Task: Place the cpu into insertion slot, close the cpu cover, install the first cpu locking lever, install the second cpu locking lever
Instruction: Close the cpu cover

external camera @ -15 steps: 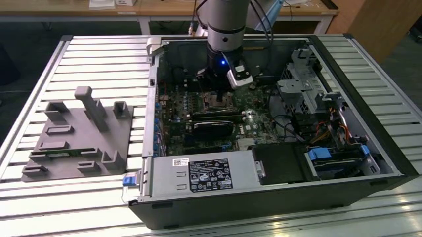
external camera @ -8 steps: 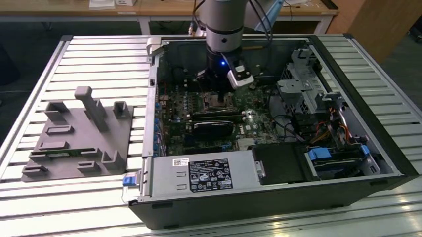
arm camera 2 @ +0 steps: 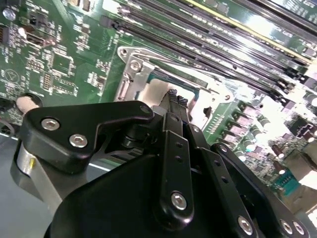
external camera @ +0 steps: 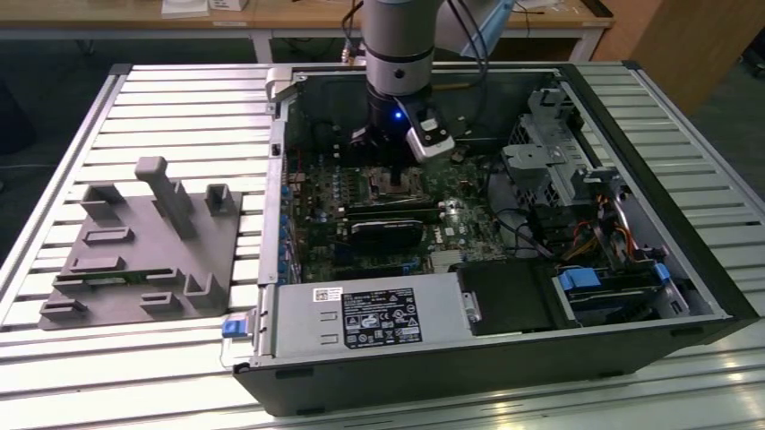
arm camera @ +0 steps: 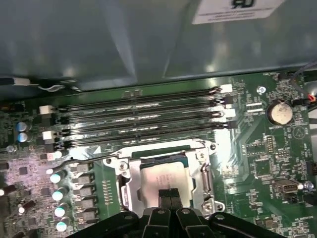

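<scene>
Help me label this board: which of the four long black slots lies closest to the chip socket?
The slot running right beside the socket in the first wrist view; the other three lie beyond it, each farther from the socket.

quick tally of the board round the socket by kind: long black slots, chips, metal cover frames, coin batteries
long black slots: 4
chip: 1
metal cover frame: 1
coin battery: 1
total: 7

Pale cpu (arm camera: 166,174) flat within silvery cpu cover (arm camera: 205,171)
</scene>
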{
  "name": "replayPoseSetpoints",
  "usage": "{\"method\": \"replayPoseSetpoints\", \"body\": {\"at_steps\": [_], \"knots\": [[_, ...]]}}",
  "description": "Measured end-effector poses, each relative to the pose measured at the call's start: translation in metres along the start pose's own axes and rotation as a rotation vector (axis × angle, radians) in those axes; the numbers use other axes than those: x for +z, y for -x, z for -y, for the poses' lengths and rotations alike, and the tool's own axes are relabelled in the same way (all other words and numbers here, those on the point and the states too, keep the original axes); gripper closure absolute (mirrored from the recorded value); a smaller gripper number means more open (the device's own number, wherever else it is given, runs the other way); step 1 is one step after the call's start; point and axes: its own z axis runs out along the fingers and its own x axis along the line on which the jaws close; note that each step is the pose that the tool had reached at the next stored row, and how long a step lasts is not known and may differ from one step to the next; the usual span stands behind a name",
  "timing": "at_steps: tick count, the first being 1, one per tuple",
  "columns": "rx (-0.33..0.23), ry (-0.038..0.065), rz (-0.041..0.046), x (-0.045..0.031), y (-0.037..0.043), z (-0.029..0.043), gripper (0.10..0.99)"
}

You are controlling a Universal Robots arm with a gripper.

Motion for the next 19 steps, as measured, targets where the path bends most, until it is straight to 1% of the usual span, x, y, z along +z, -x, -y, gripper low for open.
{"method": "replayPoseSetpoints", "body": {"at_steps": [4,12,16,19], "knots": [[-0.005,0.001,0.0016,-0.0004,-0.007,0.001,0.98],[-0.012,0.003,0.0044,-0.0011,-0.0238,0.0032,0.98],[-0.017,0.005,0.0043,0.0,-0.0287,0.0039,0.98],[-0.021,0.005,0.0041,0.0014,-0.0302,0.0042,0.98]]}}
